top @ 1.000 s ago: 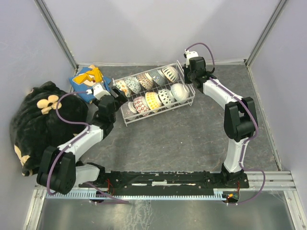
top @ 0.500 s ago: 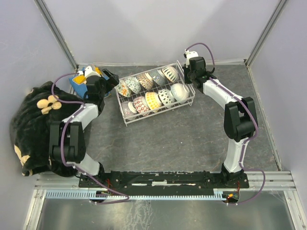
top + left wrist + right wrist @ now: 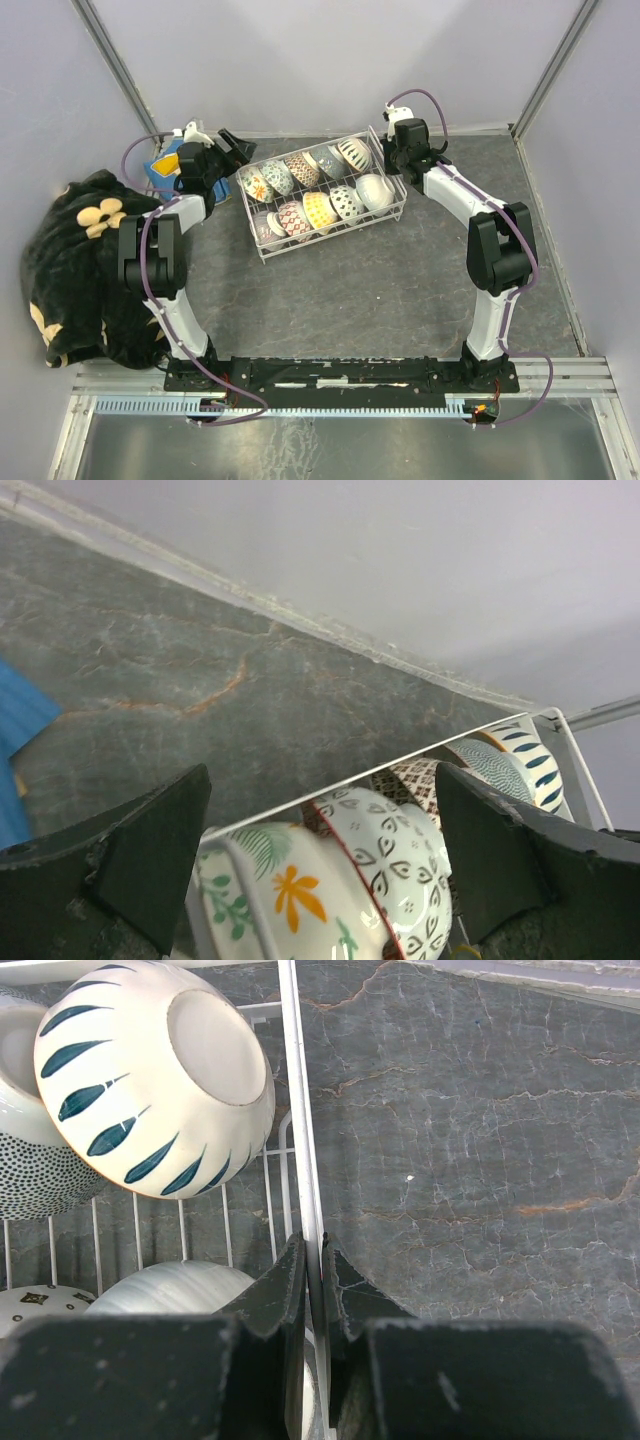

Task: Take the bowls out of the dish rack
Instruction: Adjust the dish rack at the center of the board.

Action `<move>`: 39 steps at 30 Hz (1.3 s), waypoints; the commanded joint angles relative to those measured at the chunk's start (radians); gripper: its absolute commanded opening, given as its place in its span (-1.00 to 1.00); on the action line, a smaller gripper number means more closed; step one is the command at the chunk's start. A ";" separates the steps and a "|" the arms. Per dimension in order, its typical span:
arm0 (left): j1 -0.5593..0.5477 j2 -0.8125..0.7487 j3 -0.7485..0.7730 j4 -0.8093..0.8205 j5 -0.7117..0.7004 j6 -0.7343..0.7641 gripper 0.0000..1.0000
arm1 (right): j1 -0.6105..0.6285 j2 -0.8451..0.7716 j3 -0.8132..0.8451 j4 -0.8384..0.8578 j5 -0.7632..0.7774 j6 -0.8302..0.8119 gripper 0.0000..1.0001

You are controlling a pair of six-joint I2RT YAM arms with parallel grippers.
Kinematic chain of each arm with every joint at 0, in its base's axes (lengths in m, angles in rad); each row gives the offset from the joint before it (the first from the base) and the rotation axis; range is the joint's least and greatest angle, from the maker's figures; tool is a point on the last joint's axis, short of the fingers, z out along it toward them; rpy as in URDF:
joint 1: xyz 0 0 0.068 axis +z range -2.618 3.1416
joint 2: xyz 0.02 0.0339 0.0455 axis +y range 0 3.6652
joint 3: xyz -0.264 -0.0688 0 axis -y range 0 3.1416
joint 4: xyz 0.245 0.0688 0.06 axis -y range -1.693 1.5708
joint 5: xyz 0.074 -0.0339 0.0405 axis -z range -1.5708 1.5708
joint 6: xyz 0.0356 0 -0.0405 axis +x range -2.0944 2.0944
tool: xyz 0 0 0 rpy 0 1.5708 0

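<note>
Bowls with patterned outsides stand on edge in two rows inside the white wire dish rack, which sits at an angle on the far half of the dark stone-look table. From overhead, the left gripper hovers at the rack's left end and the right gripper sits at its far right corner. A black plush toy and a blue-and-yellow object lie off to the left. Only the wrist cameras settle the grips. The left gripper is spread wide and holds nothing, its fingers framing a floral bowl and a diamond-patterned bowl just behind the rack's rim wire. The right gripper is pinched tight on the rack's top rim wire, beside a leaf-stroke bowl that has its base toward the camera, next to a dotted bowl.
</note>
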 commanded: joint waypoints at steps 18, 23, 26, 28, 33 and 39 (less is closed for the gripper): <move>0.003 0.054 0.005 0.136 0.262 -0.027 1.00 | 0.047 0.042 0.040 0.015 -0.119 0.052 -0.97; -0.001 0.014 -0.090 0.201 0.297 -0.055 0.99 | 0.046 0.045 0.042 0.013 -0.113 0.045 -0.97; -0.008 -0.027 -0.161 0.217 0.302 -0.049 0.99 | 0.046 0.045 0.044 0.015 -0.112 0.037 -0.97; -0.013 -0.052 -0.199 0.218 0.299 -0.039 0.99 | 0.044 0.047 0.046 0.015 -0.110 0.034 -0.97; -0.035 -0.084 -0.250 0.230 0.300 -0.031 0.99 | 0.040 0.055 0.059 0.016 -0.111 0.035 -0.97; -0.041 -0.102 -0.264 0.226 0.213 -0.020 0.98 | 0.033 0.043 0.050 0.017 -0.119 0.040 -0.97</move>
